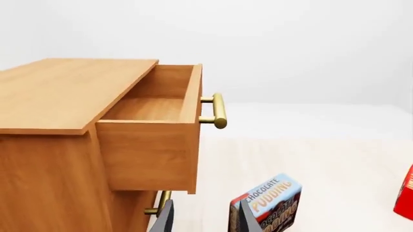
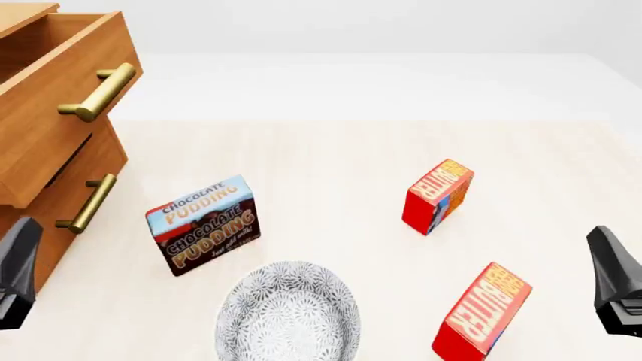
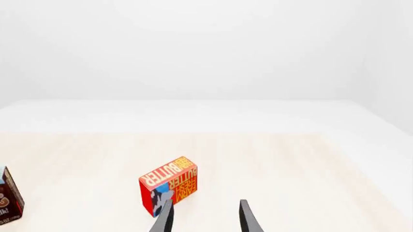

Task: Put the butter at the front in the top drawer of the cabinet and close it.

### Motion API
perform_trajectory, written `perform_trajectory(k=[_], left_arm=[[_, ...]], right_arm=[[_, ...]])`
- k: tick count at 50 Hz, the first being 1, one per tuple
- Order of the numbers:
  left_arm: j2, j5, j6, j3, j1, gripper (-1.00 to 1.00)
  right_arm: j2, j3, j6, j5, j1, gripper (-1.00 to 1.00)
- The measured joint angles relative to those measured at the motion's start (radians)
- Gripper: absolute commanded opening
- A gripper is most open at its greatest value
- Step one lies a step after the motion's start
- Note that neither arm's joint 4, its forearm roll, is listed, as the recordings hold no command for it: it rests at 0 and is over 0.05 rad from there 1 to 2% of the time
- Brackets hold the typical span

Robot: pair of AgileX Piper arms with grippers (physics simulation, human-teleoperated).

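Front view shows the top drawer [image 2: 50,83] of the cabinet [image 2: 45,218] already pulled out at upper left. Two butter cartons stand on the surface [image 2: 331,173]: the butter [image 2: 482,313] nearest the camera sits at lower right, its twin [image 2: 437,196] farther back. The left hand [image 2: 15,274] and right hand [image 2: 617,289] hang at the frame's lower edges, both released and holding nothing. Picking seems the step ahead: the right hand likely must drop over the near carton. A chocolate pudding box [image 2: 204,224] and patterned bowl [image 2: 288,312] lie between.

bright, even light | soft faint shadows (no glare) | sharp throughout
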Motion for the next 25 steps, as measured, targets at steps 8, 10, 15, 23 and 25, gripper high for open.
perform_trajectory(k=[8,10,15,23,25], left_arm=[[0.010,0.100,-0.025,-0.079,0.009,1.00],[0.023,0.122,-0.032,-0.102,0.008,1.00],[0.061,0.177,-0.036,-0.170,0.005,1.00],[0.129,0.274,-0.031,-0.309,-0.003,1.00],[0.146,0.295,-0.030,-0.340,-0.004,1.00]], right_arm=[[0.000,0.000,0.000,0.000,0.000,1.00],[0.000,0.000,0.000,0.000,0.000,1.00],[0.000,0.000,0.000,0.000,0.000,1.00],[0.000,0.000,0.000,0.000,0.000,1.00],[0.000,0.000,0.000,0.000,0.000,1.00]])
